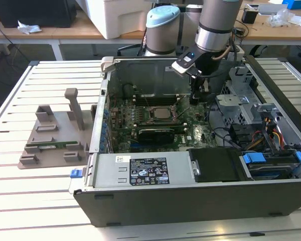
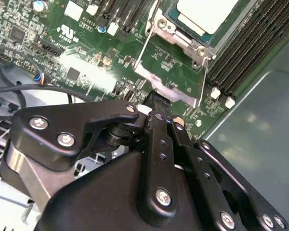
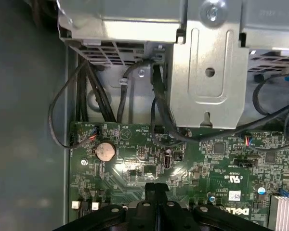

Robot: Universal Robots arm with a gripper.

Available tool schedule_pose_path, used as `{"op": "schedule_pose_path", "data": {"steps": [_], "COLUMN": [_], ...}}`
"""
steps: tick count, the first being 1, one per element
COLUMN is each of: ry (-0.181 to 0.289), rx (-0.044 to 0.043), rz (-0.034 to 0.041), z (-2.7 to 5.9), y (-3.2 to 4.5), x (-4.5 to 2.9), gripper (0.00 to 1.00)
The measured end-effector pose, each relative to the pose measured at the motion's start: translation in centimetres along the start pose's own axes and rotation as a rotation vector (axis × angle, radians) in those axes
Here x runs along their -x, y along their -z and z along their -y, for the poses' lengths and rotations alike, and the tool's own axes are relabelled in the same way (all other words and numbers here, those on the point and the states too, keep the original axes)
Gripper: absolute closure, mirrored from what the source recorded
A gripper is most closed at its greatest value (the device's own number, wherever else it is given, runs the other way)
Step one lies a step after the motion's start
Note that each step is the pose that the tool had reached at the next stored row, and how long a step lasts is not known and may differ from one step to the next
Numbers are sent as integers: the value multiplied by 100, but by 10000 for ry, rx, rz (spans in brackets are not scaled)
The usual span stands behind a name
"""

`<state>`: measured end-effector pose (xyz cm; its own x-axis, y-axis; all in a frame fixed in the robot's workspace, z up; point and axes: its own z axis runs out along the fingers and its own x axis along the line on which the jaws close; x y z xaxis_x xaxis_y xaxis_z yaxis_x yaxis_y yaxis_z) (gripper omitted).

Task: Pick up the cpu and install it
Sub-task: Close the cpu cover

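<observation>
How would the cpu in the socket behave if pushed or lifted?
The cpu looks thin and flat with a metal top, so probably stiff and light. Its smooth silvery top likely gives little grip. Lying flat in the socket, it should not roll or tip; a sideways push would probably meet the socket's frame.

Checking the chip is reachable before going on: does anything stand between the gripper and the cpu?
Yes. In the second wrist view the open metal socket frame lies between the shut gripper and the cpu, which looks already seated. Nothing else visible stands between them.
</observation>
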<state>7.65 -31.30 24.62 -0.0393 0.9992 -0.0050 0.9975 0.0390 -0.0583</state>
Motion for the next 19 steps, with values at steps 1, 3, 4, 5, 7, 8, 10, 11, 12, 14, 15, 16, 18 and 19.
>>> {"op": "schedule_pose_path", "data": {"steps": [1, 3, 4, 5, 7, 8, 10, 11, 12, 14, 15, 16, 18, 19], "ry": [1, 1, 2, 1, 1, 1, 1, 2, 2, 2, 2, 2, 2, 2], "rx": [0, 0, 0, 1, 1, 1, 1, 1, 1, 1, 1, 1, 2, 2], "rz": [1, -1, -1, -1, -1, -1, -1, -1, 0, -1, 0, 0, -1, -2], "z": [19, 93, 130, 188, 262, 278, 297, 307, 314, 326, 332, 338, 354, 363], "y": [-14, -25, -28, -33, -44, -47, -50, -52, -54, -57, -59, -61, -65, -67], "x": [-2, -5, -6, -8, -11, -12, -13, -13, -14, -14, -14, -15, -15, -16], "gripper": [89, 89, 89, 89, 89, 89, 89, 89, 89, 89, 89, 89, 89, 89]}}
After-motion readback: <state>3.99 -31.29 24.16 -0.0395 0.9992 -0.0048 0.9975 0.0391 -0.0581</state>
